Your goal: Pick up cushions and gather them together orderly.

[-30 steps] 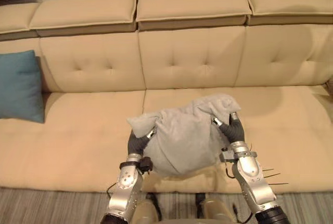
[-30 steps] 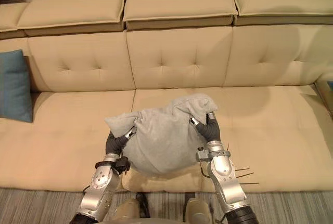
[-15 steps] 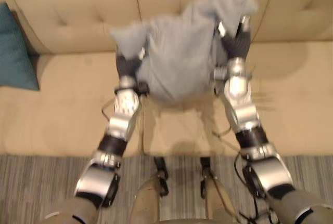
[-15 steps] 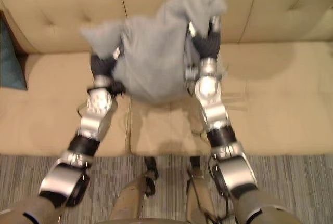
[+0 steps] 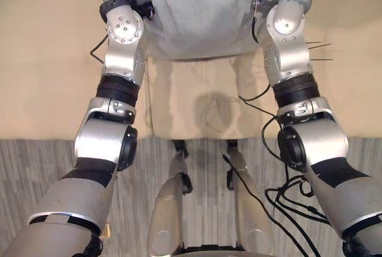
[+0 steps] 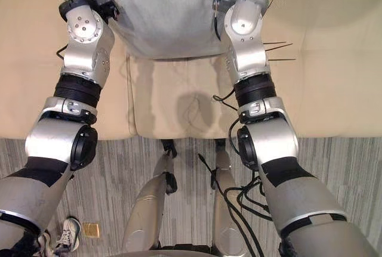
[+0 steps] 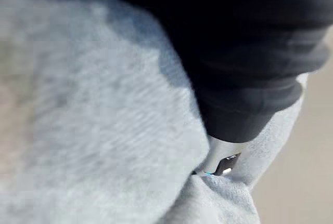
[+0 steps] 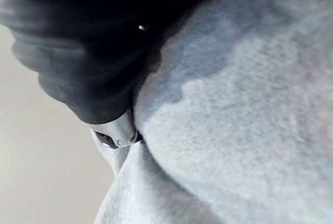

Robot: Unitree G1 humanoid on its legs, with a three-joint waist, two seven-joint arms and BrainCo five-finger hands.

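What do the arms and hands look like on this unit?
Left arm and right arm: rounded silver-grey shells, with black bands at the joints and a black disc at each elbow. Left hand and right hand: backs and wrists under a dark ribbed cover.

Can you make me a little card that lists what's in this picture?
cushion: grey, held up between both hands
left hand: against one side of the cushion
right hand: against its other side
sofa: beige, under the cushion
floor: grey, striped
shoe: a person's, on the floor
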